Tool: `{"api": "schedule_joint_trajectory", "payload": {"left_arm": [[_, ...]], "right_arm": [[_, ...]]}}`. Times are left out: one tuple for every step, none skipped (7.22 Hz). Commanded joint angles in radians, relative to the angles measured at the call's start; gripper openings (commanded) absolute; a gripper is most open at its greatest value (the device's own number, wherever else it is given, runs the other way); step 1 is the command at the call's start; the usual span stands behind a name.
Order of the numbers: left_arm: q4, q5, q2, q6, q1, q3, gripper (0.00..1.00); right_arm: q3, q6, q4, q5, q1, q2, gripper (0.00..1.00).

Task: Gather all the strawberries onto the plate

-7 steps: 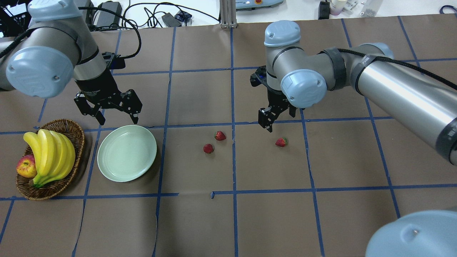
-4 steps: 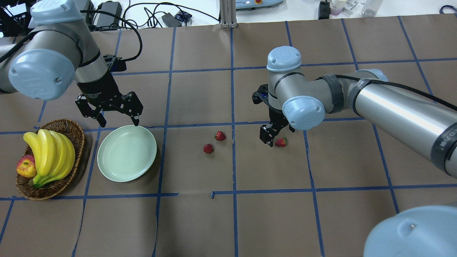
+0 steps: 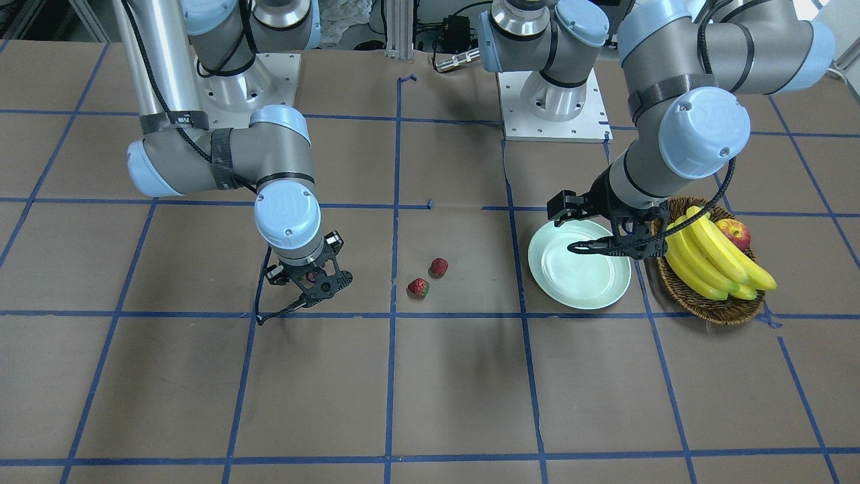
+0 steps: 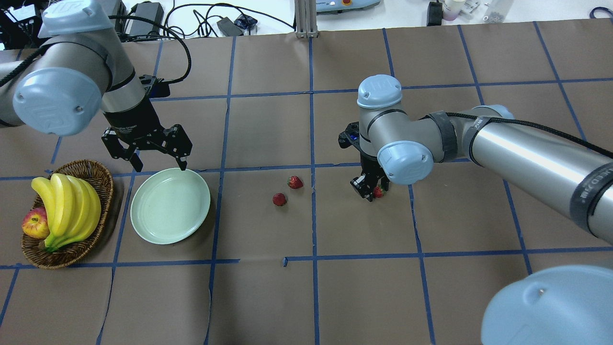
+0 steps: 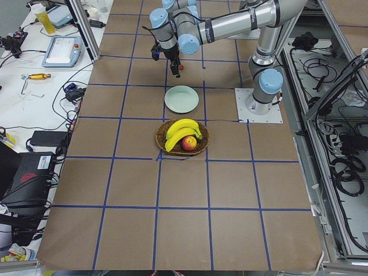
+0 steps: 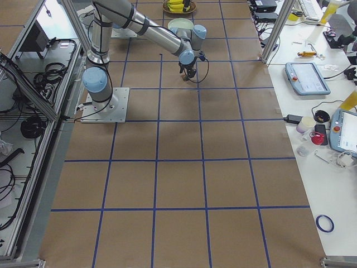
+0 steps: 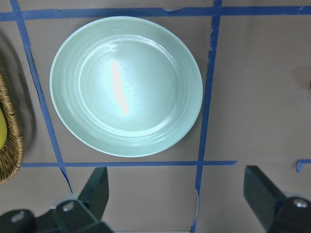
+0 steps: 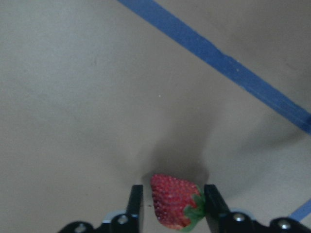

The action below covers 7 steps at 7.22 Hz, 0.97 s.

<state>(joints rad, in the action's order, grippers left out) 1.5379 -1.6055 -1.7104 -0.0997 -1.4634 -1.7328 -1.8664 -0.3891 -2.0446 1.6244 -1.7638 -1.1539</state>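
Brown-papered table (image 4: 364, 297) with a blue tape grid. At the robot's left stand a wicker basket (image 4: 103, 184) holding bananas (image 4: 72, 206) and an apple (image 4: 34, 224) and, just beside it, the mint-green plate (image 4: 170, 206), over whose far rim the left gripper (image 4: 159, 165) hangs with jaws spread wide. Two strawberries (image 4: 295, 182) (image 4: 279, 199) lie close together at mid-table, well apart from the plate, while the right gripper (image 4: 369, 193) is down at the table with jaws narrowly parted around the third strawberry (image 8: 172, 201), one finger at its green top and a thin gap at the other.
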Motion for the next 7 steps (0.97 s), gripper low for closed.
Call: {"api": "schedule_joint_trajectory", "payload": {"left_arm": [[0.001, -0.002, 0.000, 0.000, 0.000, -0.001, 1.00], [-0.001, -0.001, 0.000, 0.000, 0.000, -0.001, 1.00], [-0.004, -0.002, 0.003, -0.003, 0.000, 0.004, 1.00], [-0.025, -0.004, 0.006, -0.009, 0.002, 0.010, 1.00], [-0.042, -0.005, 0.008, -0.008, 0.002, 0.010, 1.00], [-0.041, -0.007, 0.014, -0.011, 0.008, 0.009, 1.00], [-0.041, -0.008, 0.023, -0.015, 0.014, 0.012, 1.00]], "right_arm": [[0.012, -0.020, -0.005, 0.006, -0.002, -0.003, 0.00], [0.035, -0.022, -0.006, 0.006, -0.003, -0.015, 0.00], [0.099, -0.007, 0.007, 0.002, -0.012, -0.024, 0.00], [0.189, -0.008, 0.058, -0.009, -0.017, -0.032, 0.00], [0.269, 0.001, 0.154, -0.035, -0.045, -0.033, 0.00], [0.332, 0.112, 0.173, -0.050, -0.116, -0.026, 0.00], [0.363, 0.215, 0.169, -0.110, -0.173, -0.021, 0.00]]}}
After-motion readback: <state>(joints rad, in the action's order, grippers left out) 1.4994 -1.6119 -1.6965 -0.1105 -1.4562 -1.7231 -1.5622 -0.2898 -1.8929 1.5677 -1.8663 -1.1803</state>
